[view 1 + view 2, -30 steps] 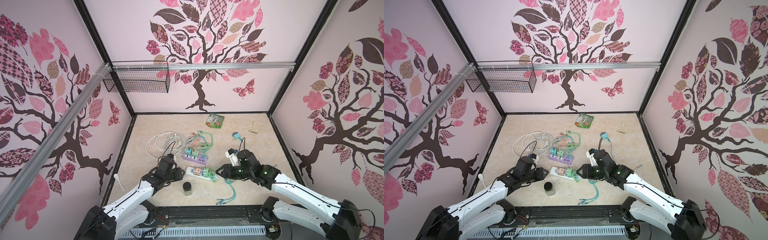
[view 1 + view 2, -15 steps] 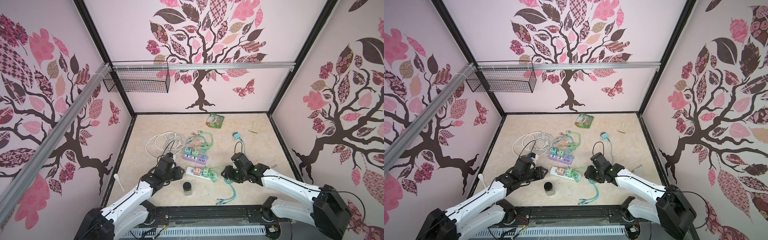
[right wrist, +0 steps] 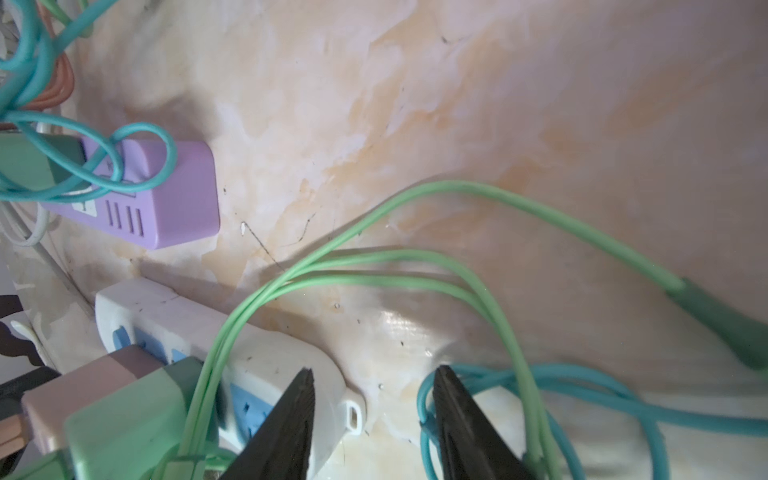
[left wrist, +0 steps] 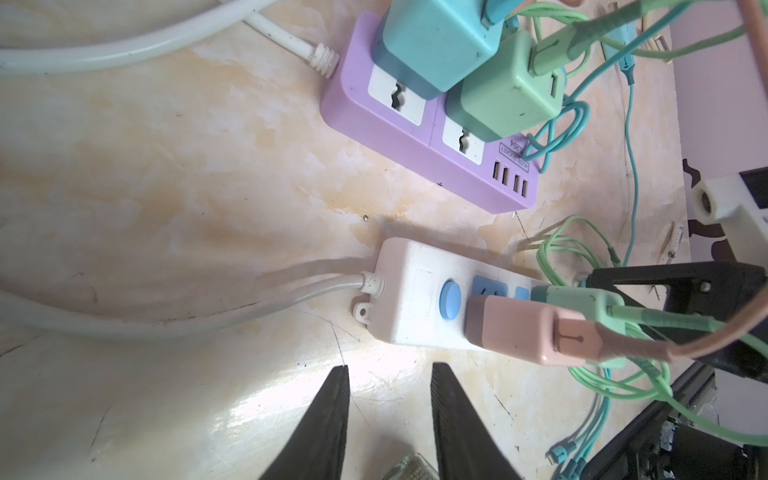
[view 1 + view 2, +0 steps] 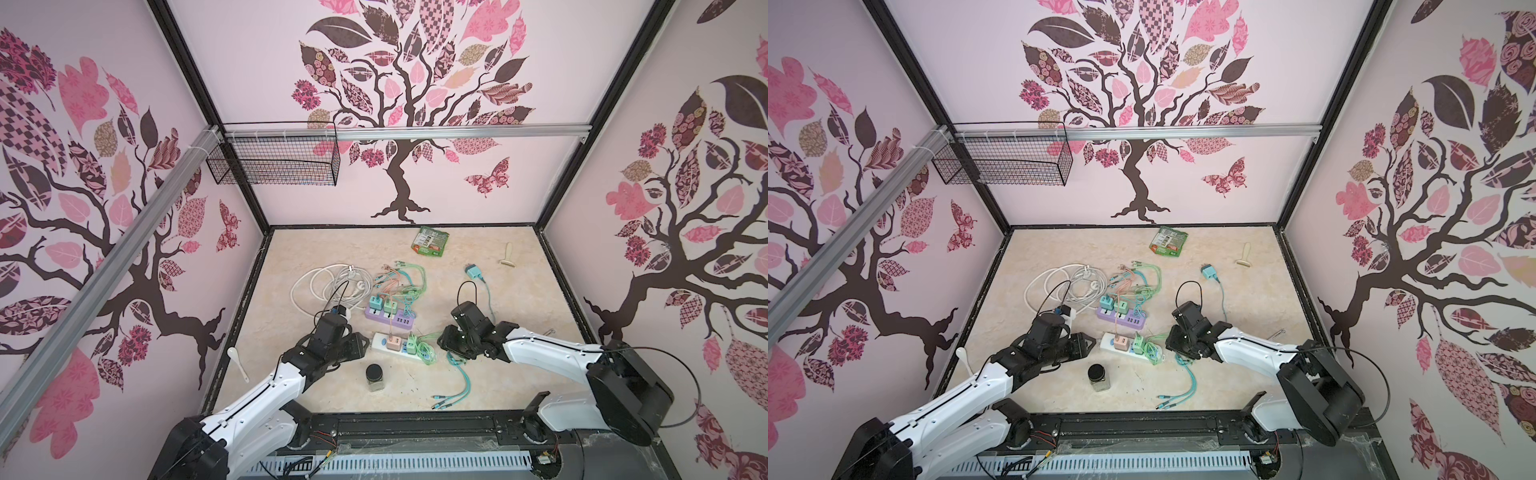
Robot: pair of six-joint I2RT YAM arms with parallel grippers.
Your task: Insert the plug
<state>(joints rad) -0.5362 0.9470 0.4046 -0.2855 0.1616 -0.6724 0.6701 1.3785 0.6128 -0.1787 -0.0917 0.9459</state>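
Observation:
A white power strip (image 5: 380,341) (image 4: 411,291) lies front centre with a pink adapter (image 5: 392,343) (image 4: 515,332) and a green adapter (image 5: 411,347) (image 3: 124,419) plugged into it. A teal plug (image 5: 473,272) (image 5: 1209,272) on a teal cable lies loose at the back right. My left gripper (image 5: 365,343) (image 4: 388,370) stands open just left of the strip's cord end, nothing between its fingers. My right gripper (image 5: 442,343) (image 3: 374,370) is open at the strip's other end. One finger is over the strip's end, and a teal cable loop (image 3: 424,399) runs beside the other.
A purple power strip (image 5: 390,316) (image 4: 395,133) with teal and green adapters sits behind the white one, amid tangled cables. A black-lidded jar (image 5: 375,376) stands in front. A coiled white cord (image 5: 328,282), a spoon (image 5: 237,361), a green packet (image 5: 431,242) and a small tool (image 5: 507,257) lie around.
The right arm has changed its pose at the white strip's right end, with its forearm lower, and its jaws stand a little narrower. The left arm has not moved.

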